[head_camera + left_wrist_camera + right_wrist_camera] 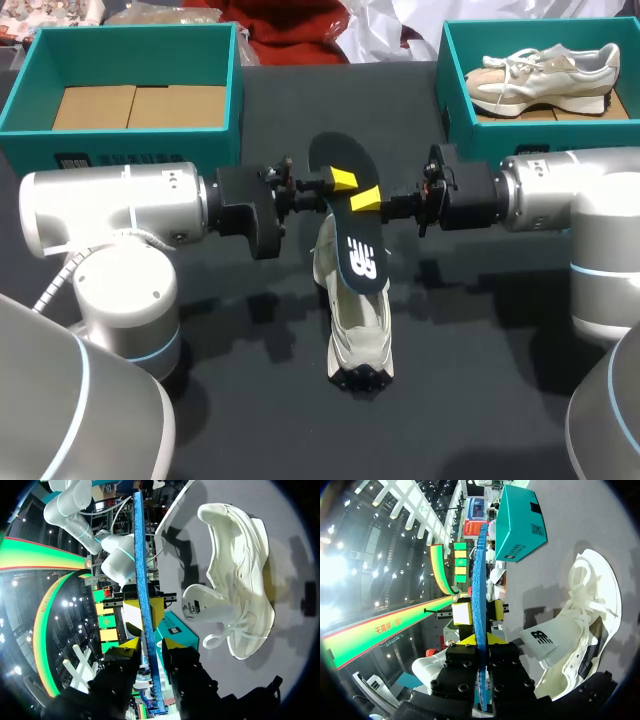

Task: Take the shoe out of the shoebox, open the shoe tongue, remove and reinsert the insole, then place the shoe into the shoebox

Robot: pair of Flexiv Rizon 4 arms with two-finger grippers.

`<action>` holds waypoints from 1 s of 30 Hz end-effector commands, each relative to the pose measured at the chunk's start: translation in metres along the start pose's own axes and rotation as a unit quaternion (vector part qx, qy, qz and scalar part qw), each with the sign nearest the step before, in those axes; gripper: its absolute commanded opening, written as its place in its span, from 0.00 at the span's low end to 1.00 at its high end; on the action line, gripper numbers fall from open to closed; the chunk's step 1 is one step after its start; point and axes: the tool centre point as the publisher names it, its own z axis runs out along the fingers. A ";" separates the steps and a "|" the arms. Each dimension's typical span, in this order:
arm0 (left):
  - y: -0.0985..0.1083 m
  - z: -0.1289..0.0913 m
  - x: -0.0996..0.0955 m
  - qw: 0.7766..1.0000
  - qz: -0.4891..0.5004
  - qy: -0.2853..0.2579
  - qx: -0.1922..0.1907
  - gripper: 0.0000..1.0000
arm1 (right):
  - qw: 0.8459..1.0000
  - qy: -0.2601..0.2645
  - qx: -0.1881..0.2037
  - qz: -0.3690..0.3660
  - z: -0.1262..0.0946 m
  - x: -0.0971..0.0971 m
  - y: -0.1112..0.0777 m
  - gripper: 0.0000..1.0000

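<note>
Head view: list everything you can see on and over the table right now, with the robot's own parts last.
insole: one, dark top with a white logo, blue underside, held in the air over the middle of the table, above the loose shoe
loose shoe: one, off-white, on the table's middle, under the insole
left shoebox: one, teal, far left corner, bare cardboard floor inside
right shoebox: one, teal, far right corner
boxed shoe: one, cream, lying in the right shoebox
table: one, black top
left gripper: yellow tips, closing on the insole from the left side
right gripper: yellow tips, shut on the insole from the right side
</note>
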 end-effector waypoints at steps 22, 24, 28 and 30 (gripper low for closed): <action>-0.004 0.006 0.004 1.000 0.004 -0.001 -0.001 0.00 | 1.000 0.001 0.002 0.004 0.004 -0.002 -0.004 0.10; -0.004 0.004 0.003 1.000 0.004 -0.003 0.000 0.00 | 1.000 0.002 0.001 0.005 0.002 -0.002 -0.004 1.00; -0.006 -0.002 0.001 1.000 0.003 -0.004 -0.002 0.00 | 1.000 0.000 -0.003 0.002 -0.007 -0.002 -0.005 1.00; -0.008 -0.006 0.001 1.000 0.004 -0.003 -0.003 0.00 | 1.000 -0.003 -0.001 -0.006 -0.016 -0.002 -0.006 1.00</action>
